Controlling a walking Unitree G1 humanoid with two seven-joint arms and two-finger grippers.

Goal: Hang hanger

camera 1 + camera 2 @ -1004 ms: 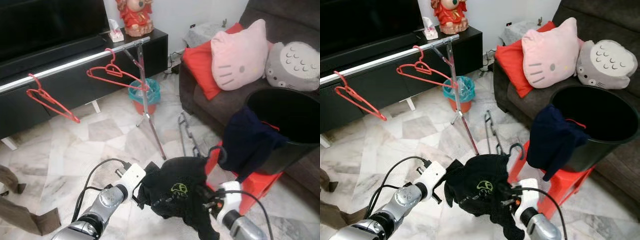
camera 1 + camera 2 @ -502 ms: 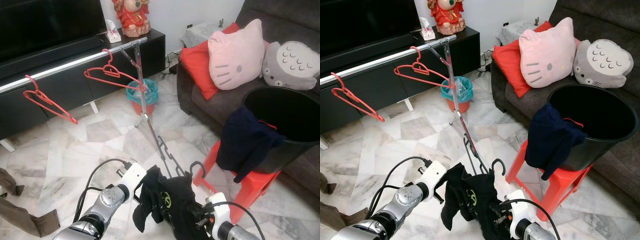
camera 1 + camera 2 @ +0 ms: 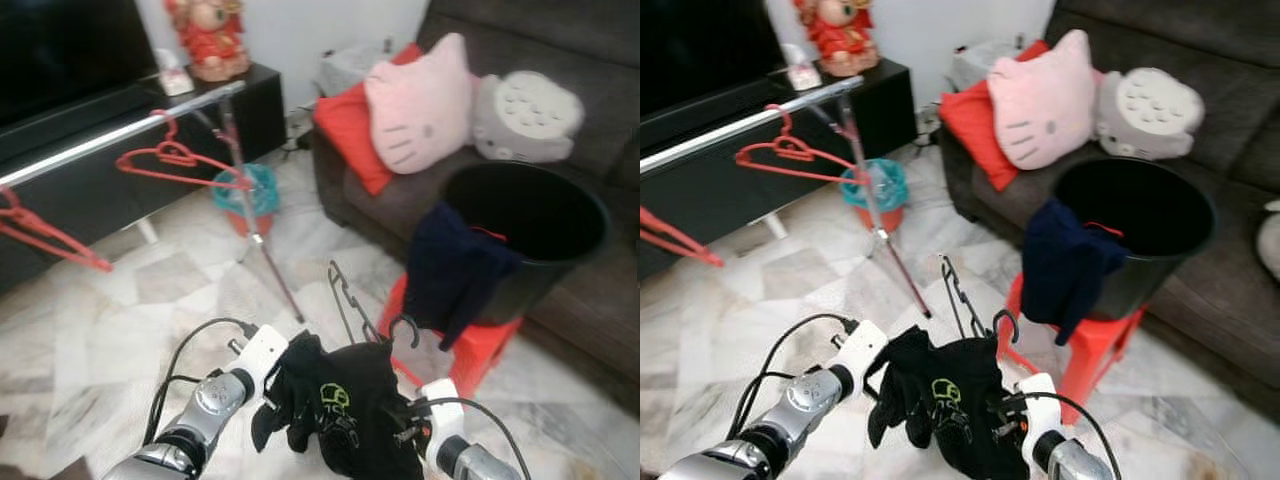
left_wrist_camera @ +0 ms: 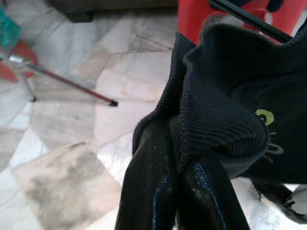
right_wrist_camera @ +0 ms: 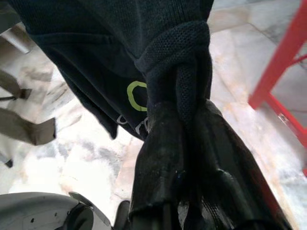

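Note:
A black garment (image 3: 345, 405) with a green logo hangs between my two grippers, low over the floor. The black hanger's hook (image 3: 401, 325) sticks up above its top edge. My left gripper (image 3: 272, 375) is shut on the garment's left edge, and the left wrist view has its fingers (image 4: 153, 182) pinching the ribbed cloth (image 4: 216, 120). My right gripper (image 3: 402, 428) is shut on the garment's right side, with a bunched fold (image 5: 184, 72) between its fingers. The silver rail (image 3: 120, 135) stands far left and carries two red hangers (image 3: 180, 162).
A black bucket (image 3: 560, 250) sits on a red stool (image 3: 475, 350) to my right, with a navy cloth (image 3: 450, 270) draped over its rim. Behind it is a sofa (image 3: 360, 190) with cushions. The rail's tripod leg (image 3: 265, 265) and a teal bin (image 3: 245, 195) stand ahead.
The camera has turned right, so the room has slid left. The garment is held a little lower by the right gripper than half a second ago.

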